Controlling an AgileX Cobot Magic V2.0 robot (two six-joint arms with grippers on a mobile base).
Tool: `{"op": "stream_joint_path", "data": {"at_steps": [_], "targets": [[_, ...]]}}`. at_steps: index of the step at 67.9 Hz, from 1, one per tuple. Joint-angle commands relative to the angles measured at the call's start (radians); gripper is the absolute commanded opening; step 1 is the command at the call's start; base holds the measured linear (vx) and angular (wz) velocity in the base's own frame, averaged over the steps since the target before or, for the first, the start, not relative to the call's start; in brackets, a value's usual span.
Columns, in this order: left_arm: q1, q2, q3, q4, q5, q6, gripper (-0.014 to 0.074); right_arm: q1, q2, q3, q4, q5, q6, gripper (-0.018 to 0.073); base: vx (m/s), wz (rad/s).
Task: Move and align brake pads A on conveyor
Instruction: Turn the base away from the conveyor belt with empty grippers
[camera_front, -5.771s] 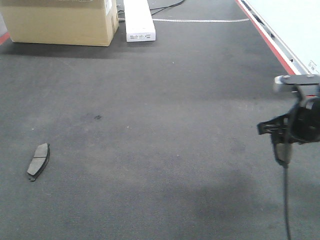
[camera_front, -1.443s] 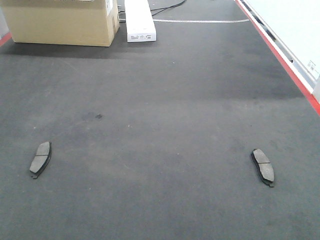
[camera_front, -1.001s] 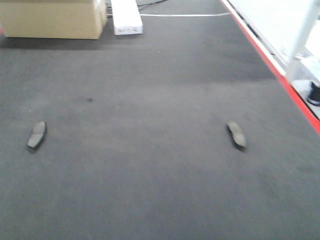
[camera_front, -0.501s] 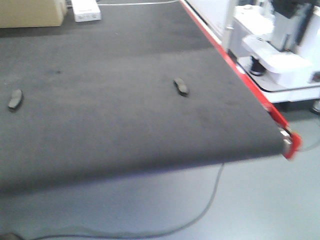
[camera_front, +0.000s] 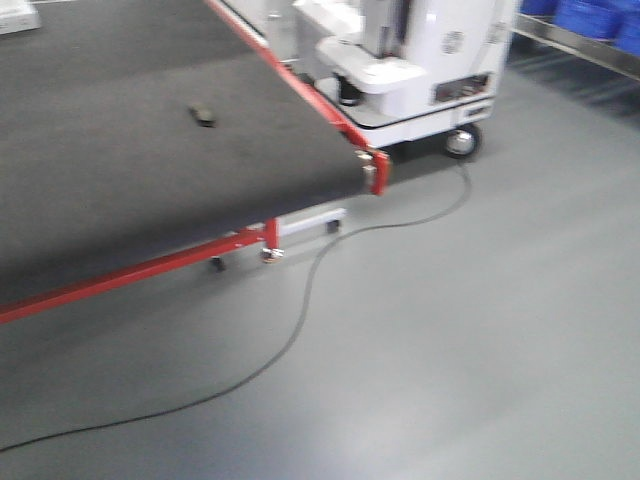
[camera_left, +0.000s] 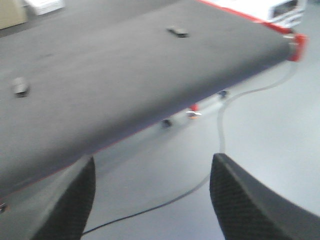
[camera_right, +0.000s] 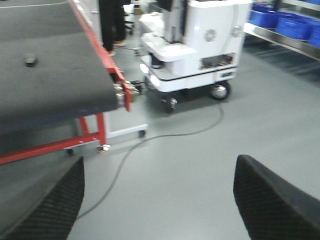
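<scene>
Grey smooth floor lies under the left pincer and right pincer, both spread and empty, so I judge this a transit step; next calls for turning away from the charcoal felt-like conveyor belt with red edge strips. Two flat, curved dark grey brake pads lie on that surface, one near the end corner, one further along, well away from either pincer
</scene>
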Motion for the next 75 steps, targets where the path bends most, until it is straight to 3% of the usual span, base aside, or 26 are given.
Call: {"op": "stream_joint_path", "data": {"at_steps": [1, 75], "targets": [[-0.004, 0.011, -0.018, 0.001, -0.066, 0.0, 0.046, 0.0, 0.005, -0.026, -0.004, -0.071, -0.004, 0.0592, -0.45, -0.7], [-0.004, 0.011, -0.018, 0.001, -0.06, 0.0, 0.046, 0.0, 0.005, -0.026, -0.004, -0.072, -0.004, 0.0592, -0.38, -0.72]]}}
